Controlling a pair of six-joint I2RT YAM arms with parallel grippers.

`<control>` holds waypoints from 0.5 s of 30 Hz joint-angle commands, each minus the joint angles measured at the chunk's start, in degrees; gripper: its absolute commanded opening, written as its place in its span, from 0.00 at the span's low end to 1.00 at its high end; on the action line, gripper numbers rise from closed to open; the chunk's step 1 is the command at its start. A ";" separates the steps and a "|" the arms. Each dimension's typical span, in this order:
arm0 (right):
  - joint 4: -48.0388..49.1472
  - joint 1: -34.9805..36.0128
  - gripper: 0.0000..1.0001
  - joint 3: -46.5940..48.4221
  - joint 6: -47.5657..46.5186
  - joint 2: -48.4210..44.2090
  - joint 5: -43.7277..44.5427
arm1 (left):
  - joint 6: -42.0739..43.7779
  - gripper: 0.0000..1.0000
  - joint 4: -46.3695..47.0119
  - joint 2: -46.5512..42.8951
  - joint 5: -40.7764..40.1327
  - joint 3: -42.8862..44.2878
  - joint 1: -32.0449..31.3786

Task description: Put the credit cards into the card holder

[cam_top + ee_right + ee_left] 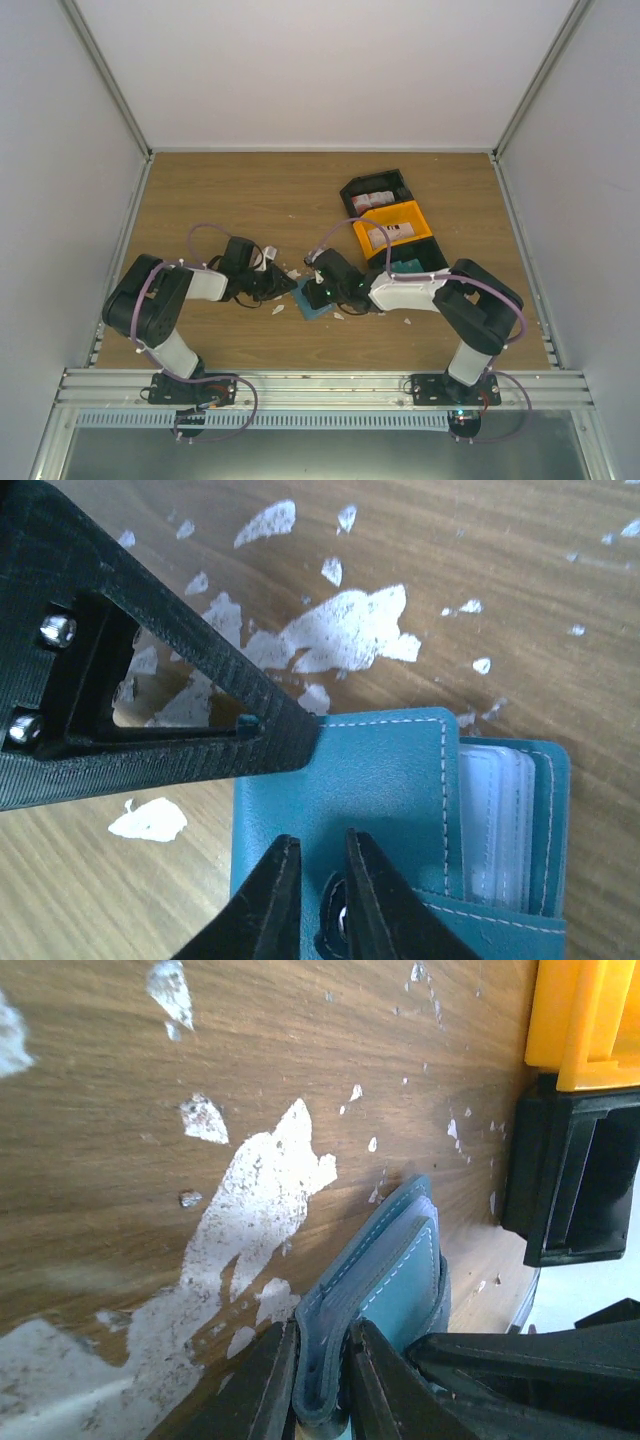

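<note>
Light, floppy card holder (390,1280): best held by its stitched edge, where left end effector (322,1360) pinches; right end effector (320,855) narrow, grip unclear.

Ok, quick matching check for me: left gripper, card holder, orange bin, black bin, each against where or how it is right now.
Things:
1. left gripper
2. card holder
3. orange bin
4. black bin

Places and states:
a. far end of the bin row
b. blue, clear card sleeves showing at one side
c. shut on the holder's edge
d. right beside the black bin, on its nearer side

Pairs: 1-c, 2-b, 3-d, 4-a
</note>
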 commanded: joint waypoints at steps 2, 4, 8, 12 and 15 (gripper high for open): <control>-20.46 -0.47 0.18 3.93 -0.90 1.42 -5.19 | 1.27 0.18 -1.46 1.52 -3.45 -0.42 -0.25; -21.08 -1.01 0.21 7.09 -0.99 1.63 -5.77 | 1.25 0.18 -1.26 1.56 -3.11 -0.49 -0.27; -23.27 -1.60 0.25 11.31 -1.02 0.72 -4.04 | 1.42 0.19 -1.08 1.19 -2.49 -0.58 -0.25; -25.35 -2.02 0.28 12.51 -0.81 -1.75 -1.88 | 1.85 0.20 -1.51 0.78 -1.92 -0.28 -0.35; -26.74 -2.23 0.28 12.48 -0.81 -2.63 -1.75 | 1.90 0.20 -1.54 0.49 -1.83 -0.16 -0.43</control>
